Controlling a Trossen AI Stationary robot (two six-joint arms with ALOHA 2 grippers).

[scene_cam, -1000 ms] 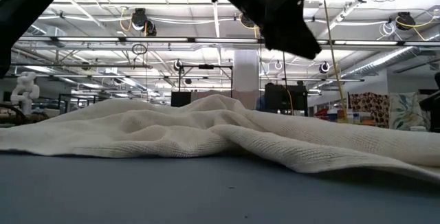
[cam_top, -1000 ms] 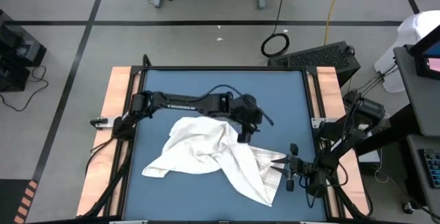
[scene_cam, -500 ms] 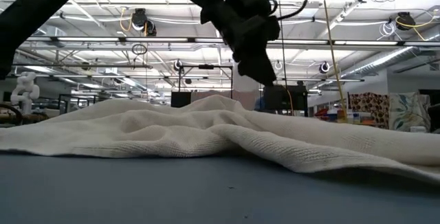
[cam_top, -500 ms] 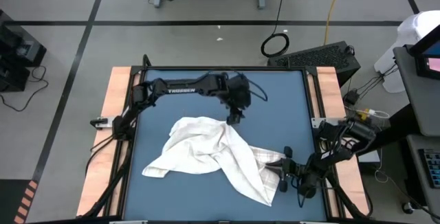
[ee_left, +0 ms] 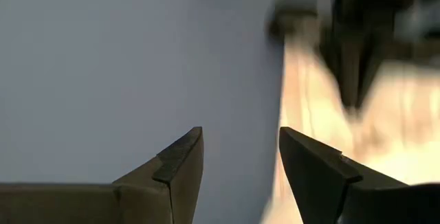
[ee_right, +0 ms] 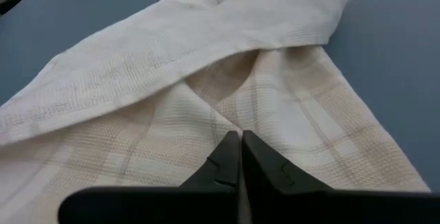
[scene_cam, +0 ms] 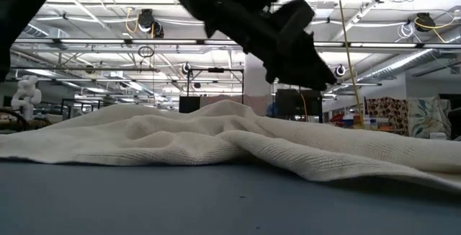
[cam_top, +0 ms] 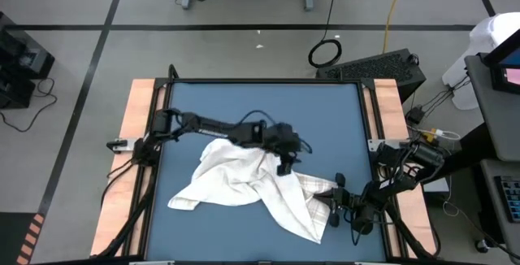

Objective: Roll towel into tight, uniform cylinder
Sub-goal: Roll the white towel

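Observation:
The white towel (cam_top: 244, 180) with faint checked lines lies crumpled on the blue mat (cam_top: 325, 110), with folds lapped over one another. It also shows in the low view (scene_cam: 216, 134) and the right wrist view (ee_right: 206, 38). My left gripper (cam_top: 284, 166) is open and hangs above the towel's far right part. It is clear of the cloth in the low view (scene_cam: 299, 62), and its wrist view (ee_left: 240, 141) shows bare mat. My right gripper (cam_top: 333, 206) is shut at the towel's right end, low over the checked flap (ee_right: 240, 138). My right gripper's shut fingertips come level from the table's right side over the towel's checked right flap (ee_right: 275, 124), which lies flat on the mat. Whether they touch the cloth I cannot tell.
Wooden strips (cam_top: 138, 135) (cam_top: 390, 106) border the mat on the left and right. Bare mat lies far of the towel and along the near edge. A black case (cam_top: 374, 66) and a cable ring (cam_top: 325, 52) lie on the floor beyond the table.
My left gripper has gone toward the table's far edge and up, then come back down toward the near edge, over the towel's far right part. My right gripper has come down toward the towel. The towel keeps its shape.

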